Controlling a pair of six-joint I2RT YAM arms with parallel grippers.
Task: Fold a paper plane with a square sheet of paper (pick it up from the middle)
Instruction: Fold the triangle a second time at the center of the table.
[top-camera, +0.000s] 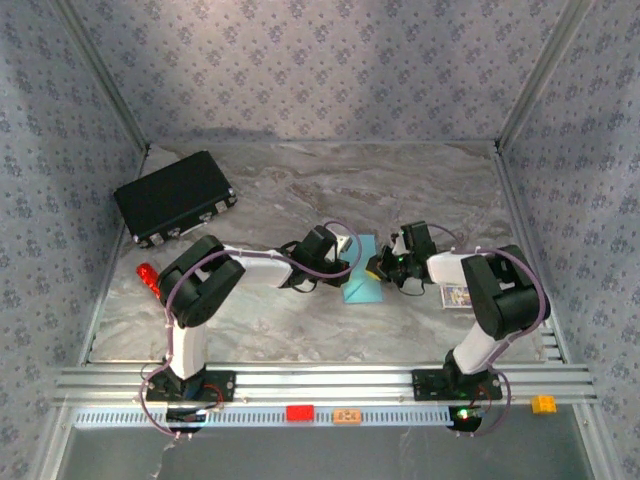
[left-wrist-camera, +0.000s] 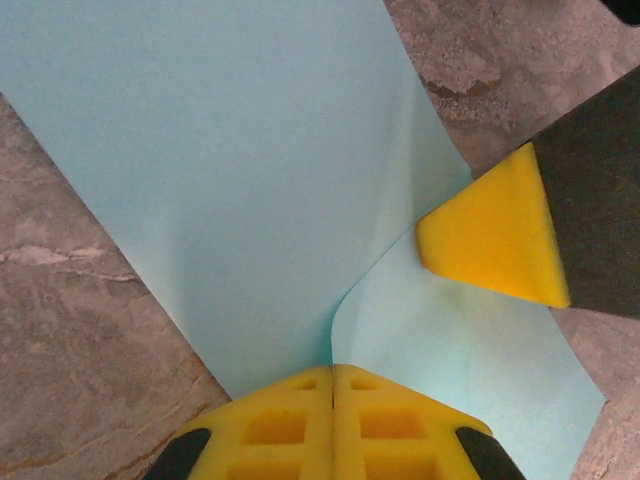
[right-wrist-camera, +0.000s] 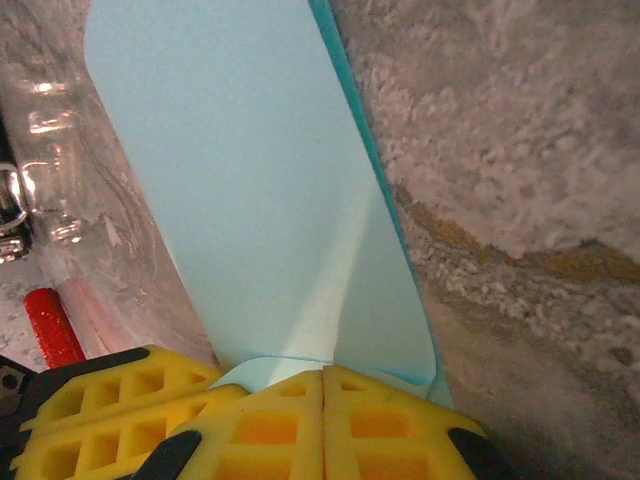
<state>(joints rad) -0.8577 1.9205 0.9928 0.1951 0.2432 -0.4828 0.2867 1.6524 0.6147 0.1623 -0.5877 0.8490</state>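
left hand (left-wrist-camera: 332, 378) pinching smooth cyan sheet (left-wrist-camera: 220, 150) | right hand (right-wrist-camera: 322, 380) pinching its curled edge

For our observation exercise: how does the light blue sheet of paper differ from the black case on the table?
The sheet of paper is light blue, the black case dark. The paper is thin and bent, the case rigid and boxy. The left gripper and right gripper pinch the paper; the case lies untouched at the far left. Both have straight edges.
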